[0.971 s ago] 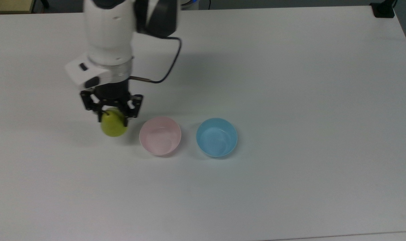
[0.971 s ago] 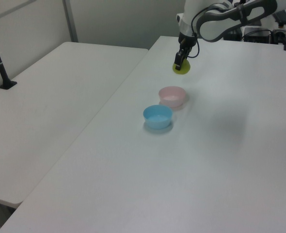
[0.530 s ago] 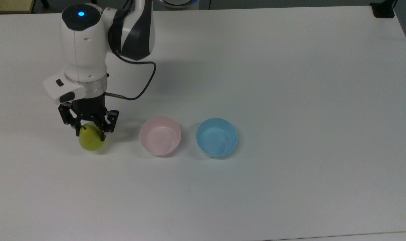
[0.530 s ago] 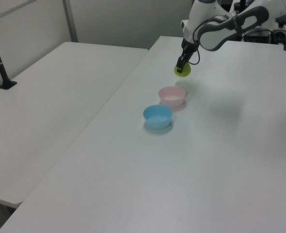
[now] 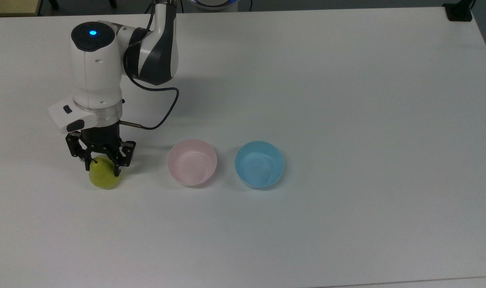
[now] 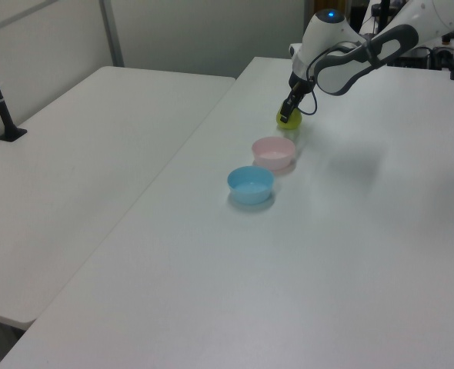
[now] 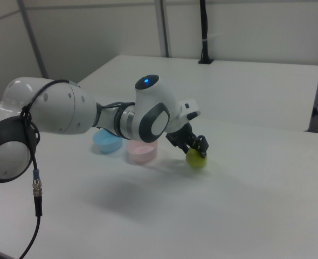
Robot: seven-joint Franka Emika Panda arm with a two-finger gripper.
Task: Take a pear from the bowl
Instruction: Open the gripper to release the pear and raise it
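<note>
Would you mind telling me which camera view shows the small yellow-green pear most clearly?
The top view: the small yellow-green pear appears largest there, below the black end effector opening at its top. In the right view its lower body shows clearly but smaller. In the left view it is distant.

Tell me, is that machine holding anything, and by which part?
No longer: the gripper is letting go of the pear at its upper end near the stem, jaws on either side.
</note>
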